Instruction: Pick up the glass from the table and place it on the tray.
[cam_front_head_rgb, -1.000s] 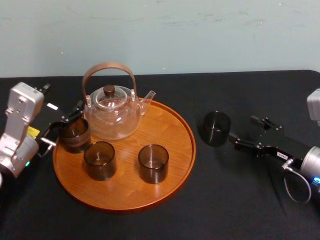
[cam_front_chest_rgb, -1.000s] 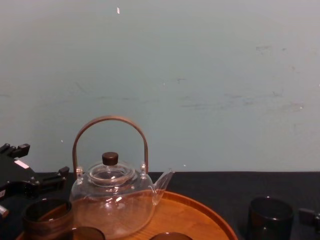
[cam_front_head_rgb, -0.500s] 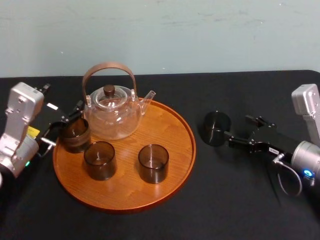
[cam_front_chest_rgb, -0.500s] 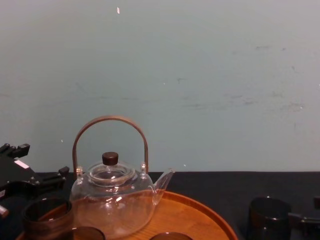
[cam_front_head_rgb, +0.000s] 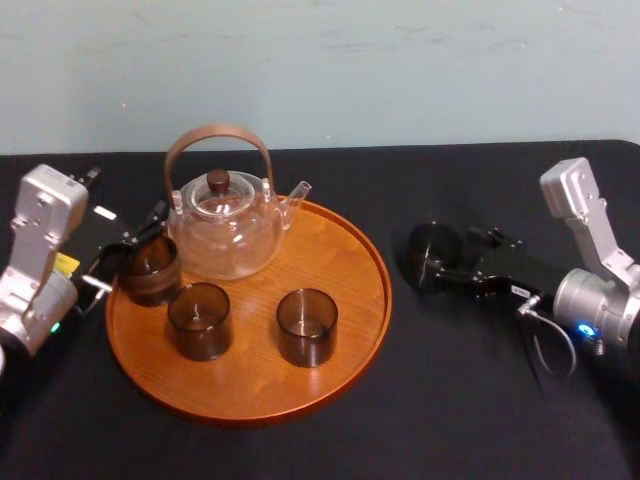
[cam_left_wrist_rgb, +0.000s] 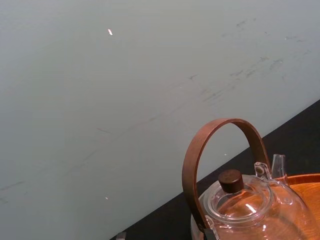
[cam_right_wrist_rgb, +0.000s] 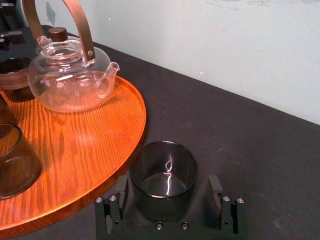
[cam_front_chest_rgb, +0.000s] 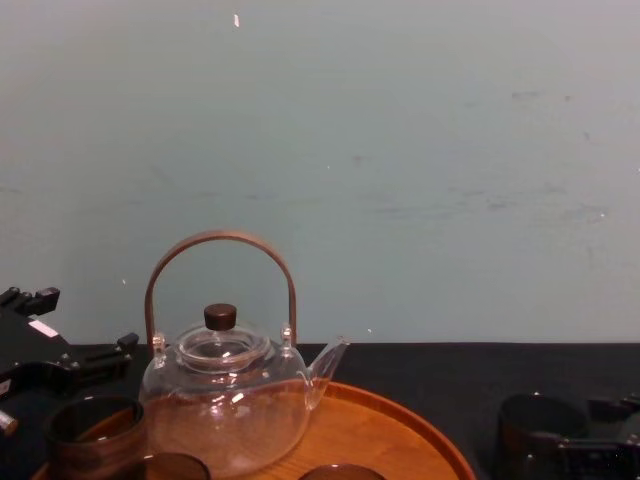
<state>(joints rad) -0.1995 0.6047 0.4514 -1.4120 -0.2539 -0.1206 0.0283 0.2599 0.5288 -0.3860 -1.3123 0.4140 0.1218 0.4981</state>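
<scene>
A dark smoked glass (cam_front_head_rgb: 432, 250) stands on the black table just right of the tray (cam_front_head_rgb: 345, 300). My right gripper (cam_front_head_rgb: 446, 258) has come in from the right and is open, with one finger on each side of the glass. In the right wrist view the glass (cam_right_wrist_rgb: 163, 177) sits between the two fingers (cam_right_wrist_rgb: 114, 207), with a small gap on each side. The chest view shows the glass (cam_front_chest_rgb: 538, 428) at lower right beside a finger (cam_front_chest_rgb: 592, 446). My left gripper (cam_front_head_rgb: 128, 248) rests open at the tray's left rim, next to a glass (cam_front_head_rgb: 150, 270) on the tray.
On the tray are a clear glass teapot (cam_front_head_rgb: 225, 228) with a brown hoop handle and two more dark glasses (cam_front_head_rgb: 199, 320) (cam_front_head_rgb: 306, 326). The tray's right part near the rim is bare wood. A pale wall (cam_front_head_rgb: 400, 60) closes off the table's far edge.
My right gripper has moved left toward the tray until its fingers straddle the glass on the table. The glass has stayed in place and the left arm has not moved.
</scene>
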